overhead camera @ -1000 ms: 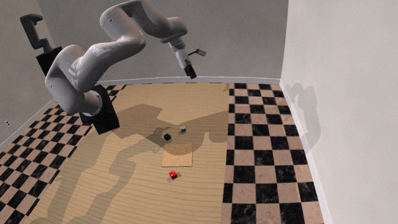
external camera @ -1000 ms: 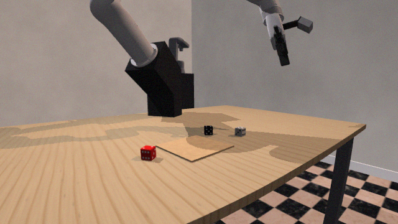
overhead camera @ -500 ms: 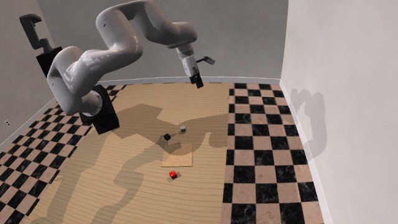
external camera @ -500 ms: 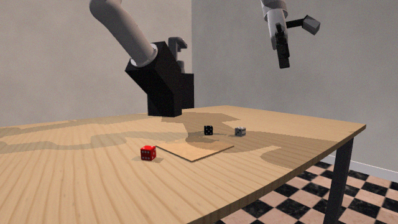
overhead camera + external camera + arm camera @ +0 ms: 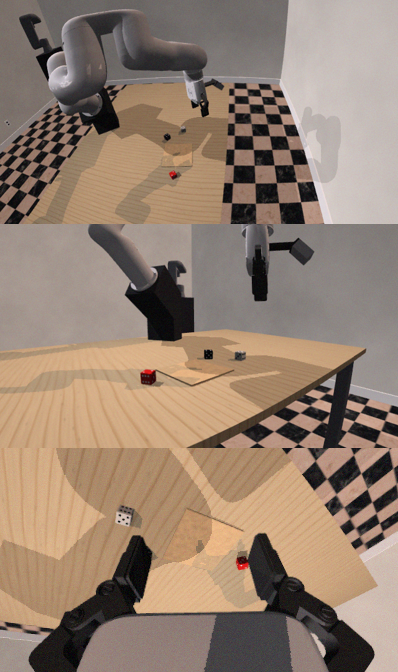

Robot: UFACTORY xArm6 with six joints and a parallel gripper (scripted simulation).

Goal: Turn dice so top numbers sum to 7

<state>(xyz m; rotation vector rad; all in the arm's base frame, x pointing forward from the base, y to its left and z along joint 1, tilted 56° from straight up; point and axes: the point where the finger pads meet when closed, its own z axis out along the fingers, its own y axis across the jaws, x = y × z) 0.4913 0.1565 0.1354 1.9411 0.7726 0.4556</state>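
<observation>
We've got our hand [image 5: 199, 109] [image 5: 260, 298] [image 5: 199, 547] wide open w/ nothing in it, up above the counter [image 5: 140, 186] [image 5: 93, 407] [image 5: 320, 568]. All 3 dice sit off the mat [image 5: 177, 155] [image 5: 199, 374] [image 5: 187, 538]: red die [image 5: 173, 175] [image 5: 148, 377] [image 5: 242, 563] just beside one edge, black die [image 5: 167, 136] [image 5: 208, 354] near the opposite one, white die [image 5: 183, 129] [image 5: 240, 355] [image 5: 124, 516] near the black, a bit farther from the mat. Mat's flat on the counter. Black's hidden in our wrist view; can't tell all top nos.

jaws lower and nearer the mat [image 5: 178, 155] [image 5: 196, 374] [image 5: 190, 538]
</observation>
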